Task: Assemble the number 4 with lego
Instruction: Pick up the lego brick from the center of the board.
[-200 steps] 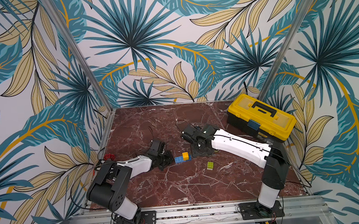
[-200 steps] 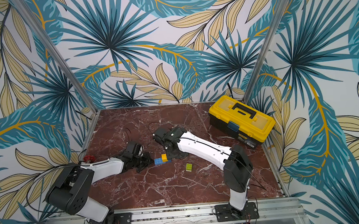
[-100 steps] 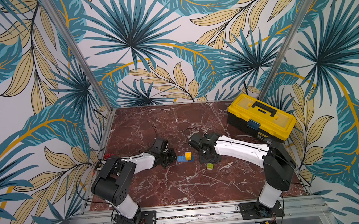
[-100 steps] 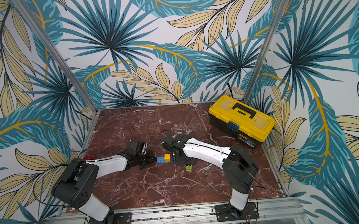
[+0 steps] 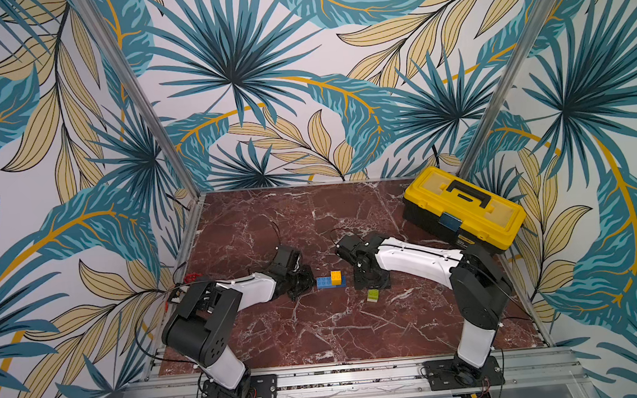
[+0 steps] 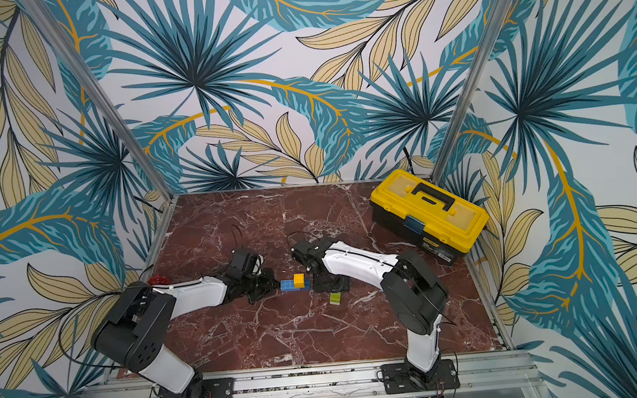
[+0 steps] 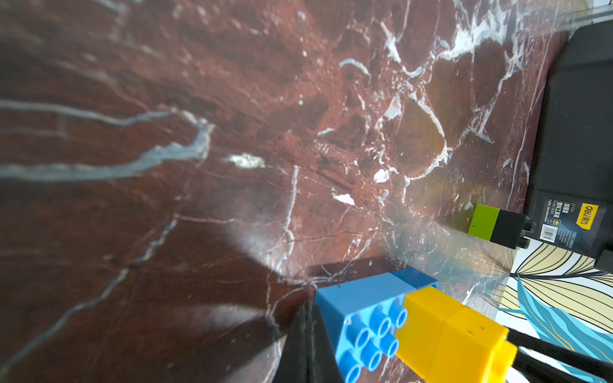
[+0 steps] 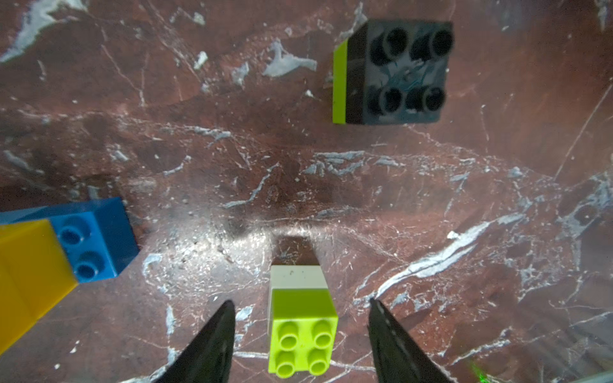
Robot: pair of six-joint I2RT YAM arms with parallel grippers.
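I stand in a robot test cell, a lab booth rather than a home. My arm bases (image 5: 238, 389) are bolted to an aluminium rail (image 5: 346, 376) along the edge of a red marble-look worktop (image 5: 320, 336). Printed palm-leaf panels (image 5: 241, 77) wall in three sides, joined by bare metal posts (image 5: 138, 105). A yellow toolbox (image 5: 465, 208) sits beyond my right fingers (image 8: 205, 348), well apart.

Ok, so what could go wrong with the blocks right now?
The right gripper has its jaws open either side of the green-and-white stack; closing off-centre might tip it or pop the two bricks apart. The shut left gripper sits at the end of the blue-and-yellow piece, so a small nudge could slide it away.
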